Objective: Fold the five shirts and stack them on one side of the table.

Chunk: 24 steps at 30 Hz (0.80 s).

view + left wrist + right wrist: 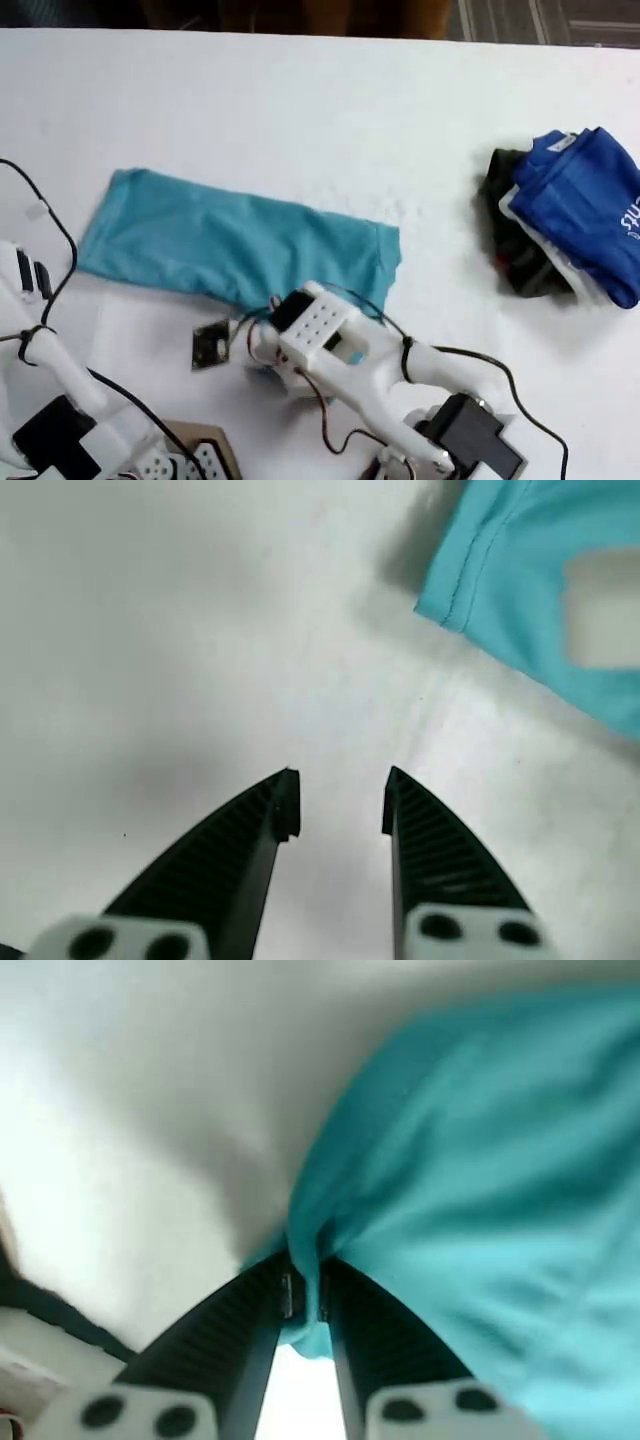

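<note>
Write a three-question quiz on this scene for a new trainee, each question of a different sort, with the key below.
1. True or false: the left gripper is shut on the teal shirt.
2. What does the right gripper pinch? A) the teal shirt's edge B) a loose cable C) nothing
3. Fill in: the top shirt of the stack is ____.

Key
1. False: it is open above the bare table, beside a corner of the shirt.
2. A
3. blue
</note>
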Motion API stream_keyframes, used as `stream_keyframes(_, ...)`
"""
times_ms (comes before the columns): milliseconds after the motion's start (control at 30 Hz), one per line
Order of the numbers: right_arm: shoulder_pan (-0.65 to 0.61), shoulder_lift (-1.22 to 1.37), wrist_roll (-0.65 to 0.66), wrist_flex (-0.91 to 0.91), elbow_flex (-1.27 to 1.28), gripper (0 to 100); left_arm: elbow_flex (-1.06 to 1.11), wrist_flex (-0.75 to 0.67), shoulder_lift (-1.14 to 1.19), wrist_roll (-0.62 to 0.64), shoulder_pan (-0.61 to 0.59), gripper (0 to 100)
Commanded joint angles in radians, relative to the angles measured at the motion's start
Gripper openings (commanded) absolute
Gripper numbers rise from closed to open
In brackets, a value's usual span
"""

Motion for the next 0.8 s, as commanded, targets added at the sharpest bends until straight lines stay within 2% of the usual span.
stream_keyframes(0,0.077,-0.008,-0.009,0.054,-0.138,2.0,-0.045,-0.006,-0.035,0.006,-0.008,16)
stream_keyframes(333,0.219,-0.001,-0.003,0.091,-0.299,2.0,-0.047,-0.008,-0.037,0.005,-0.008,16)
stream_keyframes(767,0.421,0.001,-0.002,-0.156,-0.305,1.9,-0.047,-0.005,-0.038,0.003,-0.008,16)
